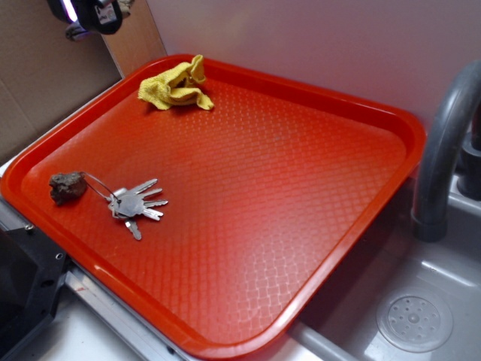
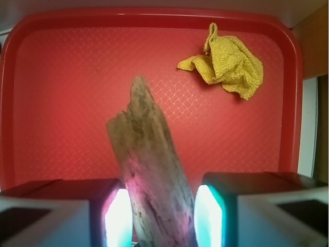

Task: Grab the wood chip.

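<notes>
A big red tray (image 1: 248,248) sits beside a grey sink (image 1: 421,316) with a round drain (image 1: 414,322) and a bent grey tap (image 1: 443,143). The tray is plastic, with a bumpy criss-cross pattern and round corners. At the far edge of the tray lies a yellow cloth (image 1: 175,86), all crumpled up and soft looking. Near the left side lies a bunch of silver keys (image 1: 137,204) on a thin ring. A dark, lumpy grey-brown stone (image 1: 67,187) is hooked to that ring. The cloth and the keys are well apart, and most of the tray between them is bare.

In the outside view only a small black part of the arm (image 1: 94,13) shows at the top left corner, high above the tray, close to the cloth's corner.

The wrist view looks down at the tray from above. The pincer (image 2: 158,218) has two fingers (image 2: 67,213) with glowing pads, one on each side. Between them is the wood chip (image 2: 149,175), up in the air over the tray. The pads sit close on both sides of the wood, so the pincer grips it. The wood chip is long, flat and tan-brown, rough like bark, with a jagged pointy tip that sticks out past the fingers. The yellow cloth lies on the tray beyond the tip, off to the right.
</notes>
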### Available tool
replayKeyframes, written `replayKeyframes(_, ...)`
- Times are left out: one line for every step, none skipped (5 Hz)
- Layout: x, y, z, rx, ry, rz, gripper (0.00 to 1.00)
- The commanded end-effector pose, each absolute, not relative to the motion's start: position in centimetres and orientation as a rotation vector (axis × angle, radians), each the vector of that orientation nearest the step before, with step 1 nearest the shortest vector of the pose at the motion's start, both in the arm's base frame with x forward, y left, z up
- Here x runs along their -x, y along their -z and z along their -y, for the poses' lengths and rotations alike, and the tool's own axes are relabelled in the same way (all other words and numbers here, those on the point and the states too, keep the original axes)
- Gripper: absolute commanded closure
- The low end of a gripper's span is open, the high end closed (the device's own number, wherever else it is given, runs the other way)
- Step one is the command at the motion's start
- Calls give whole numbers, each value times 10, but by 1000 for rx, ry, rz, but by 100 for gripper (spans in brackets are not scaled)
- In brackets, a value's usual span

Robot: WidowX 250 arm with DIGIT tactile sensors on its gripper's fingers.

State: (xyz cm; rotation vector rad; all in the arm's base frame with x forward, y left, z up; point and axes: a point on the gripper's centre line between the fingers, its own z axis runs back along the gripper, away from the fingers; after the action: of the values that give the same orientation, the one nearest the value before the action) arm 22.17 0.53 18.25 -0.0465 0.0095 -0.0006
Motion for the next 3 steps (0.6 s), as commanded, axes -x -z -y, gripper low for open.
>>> replayKeyframes(-230, -196, -1, 38, -2, 37, 100)
replayKeyframes(-229, -195, -1, 36, -2, 38, 100)
replayKeyframes(-228, -195, 0, 36, 0, 36, 100)
